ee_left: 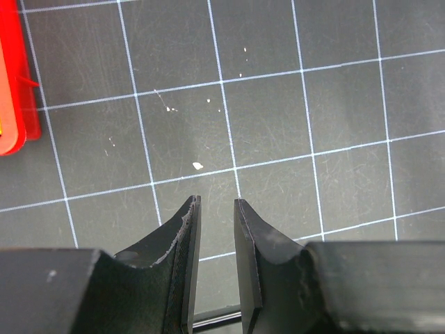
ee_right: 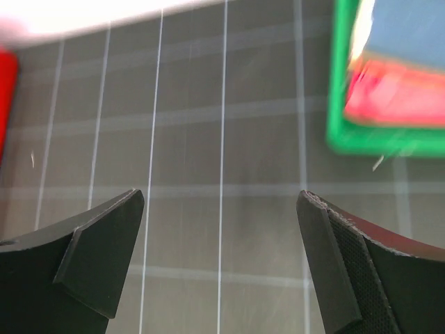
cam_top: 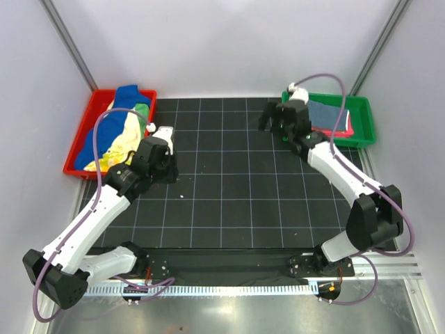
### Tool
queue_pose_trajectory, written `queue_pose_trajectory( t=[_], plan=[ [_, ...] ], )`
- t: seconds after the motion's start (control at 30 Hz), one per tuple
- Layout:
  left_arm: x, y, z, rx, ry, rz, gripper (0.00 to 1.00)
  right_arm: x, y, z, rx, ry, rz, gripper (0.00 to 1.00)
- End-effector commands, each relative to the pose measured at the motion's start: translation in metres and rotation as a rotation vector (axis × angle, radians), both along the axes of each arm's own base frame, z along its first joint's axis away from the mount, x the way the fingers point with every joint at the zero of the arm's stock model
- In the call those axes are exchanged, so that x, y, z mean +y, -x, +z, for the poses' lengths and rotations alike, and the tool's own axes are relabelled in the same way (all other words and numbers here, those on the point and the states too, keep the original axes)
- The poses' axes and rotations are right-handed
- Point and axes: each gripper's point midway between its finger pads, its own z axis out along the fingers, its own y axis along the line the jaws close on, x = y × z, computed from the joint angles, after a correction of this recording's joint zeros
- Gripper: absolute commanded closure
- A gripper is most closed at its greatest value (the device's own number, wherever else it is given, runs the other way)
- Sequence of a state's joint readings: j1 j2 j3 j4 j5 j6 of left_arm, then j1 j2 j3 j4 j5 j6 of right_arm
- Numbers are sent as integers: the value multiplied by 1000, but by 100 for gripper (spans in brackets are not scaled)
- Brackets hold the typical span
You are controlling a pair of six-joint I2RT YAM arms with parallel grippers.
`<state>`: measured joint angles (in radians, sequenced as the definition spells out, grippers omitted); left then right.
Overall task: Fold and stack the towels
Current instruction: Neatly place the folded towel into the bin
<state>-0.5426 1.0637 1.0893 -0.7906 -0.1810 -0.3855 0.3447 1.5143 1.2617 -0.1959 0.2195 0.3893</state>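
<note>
- Red plastic tray (cam_top: 75, 154) is set at the mat's ten o'clock corner; crumpled towels (cam_top: 115, 136) in blue, yellow and green are heaped inside it.
- At that tray's three o'clock, just beside its edge, the left gripper (ee_left: 217, 202) is held over bare mat, jaws parted by a narrow gap with nothing between.
- Black gridded mat (cam_top: 236, 195) is left uncovered from centre to six o'clock.
- Spread wide and empty, the right gripper (ee_right: 221, 195) is held at nine o'clock of the green tray (cam_top: 367, 132).
- Inside it, a dark blue towel (cam_top: 328, 111) is laid on a red towel (cam_top: 345, 129).
</note>
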Motion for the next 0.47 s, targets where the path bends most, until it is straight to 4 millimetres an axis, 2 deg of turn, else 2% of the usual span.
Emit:
queue_pose_trajectory(
  t=[0.0,0.07,0.17,0.27,0.43],
  plan=[
    [-1,2,9,-29,28,-6,70,21,7,-22,-48,-165,44,0],
    [1,2,9,-33,26,1,70,34,19,-46,-11,-162,73,0],
    [1,1,9,-35,24,3,70,40,18,-62,18,-187,76,0],
    [1,1,7,-26,20,2,70,41,14,-66,22,-186,72,0],
    [2,1,7,-30,18,5,70,45,11,-55,-18,-213,86,0]
  ],
)
